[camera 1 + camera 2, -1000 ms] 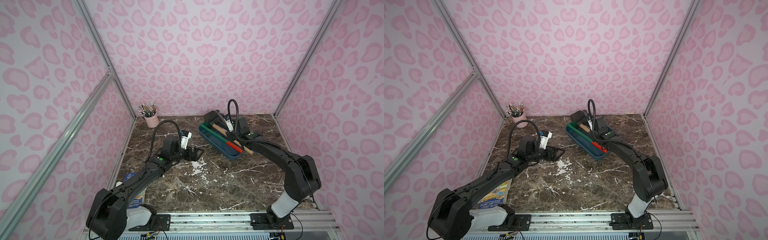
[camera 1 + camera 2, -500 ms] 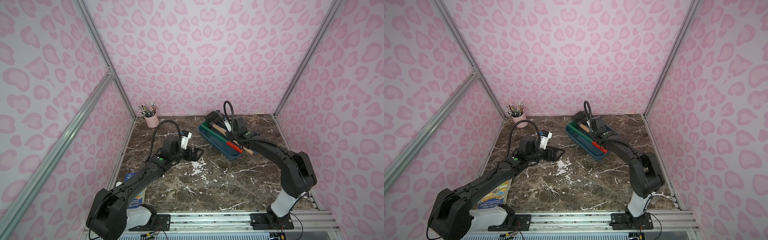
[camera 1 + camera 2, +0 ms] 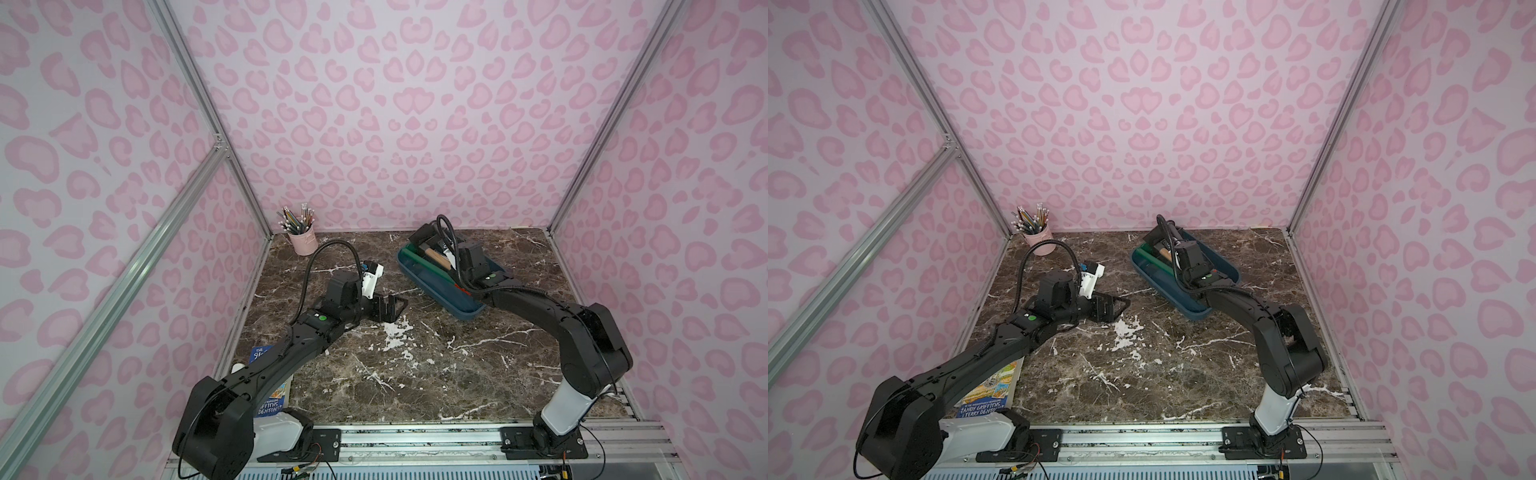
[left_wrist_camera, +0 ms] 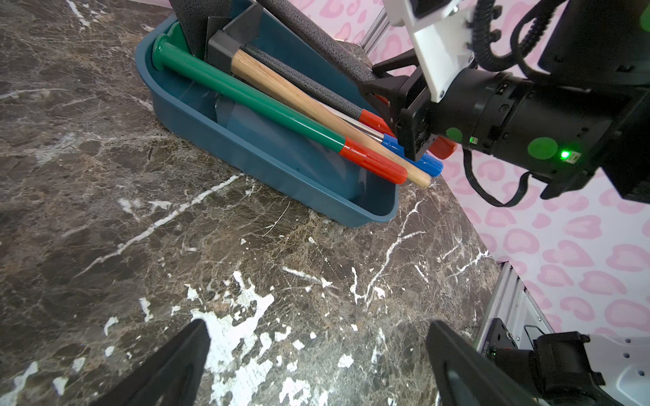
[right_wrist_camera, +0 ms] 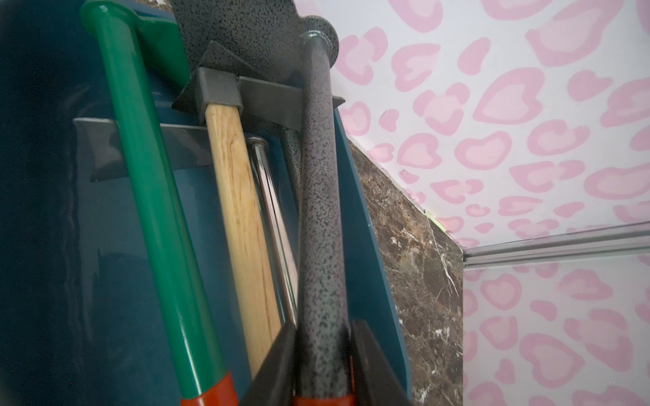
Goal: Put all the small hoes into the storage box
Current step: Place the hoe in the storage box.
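Now | storage box (image 4: 263, 165): 1 | small hoe (image 5: 318, 246): 1 | pencil cup (image 3: 303, 245): 1

The small hoe (image 5: 316, 246) is showing a black-speckled grey shaft with a red end, the storage box (image 5: 355, 228) is showing dark blue, the hammer handle (image 5: 239, 211) pale wood grain, the table (image 4: 246, 263) white-veined brown marble, and the walls (image 3: 395, 104) pink leopard blotches.
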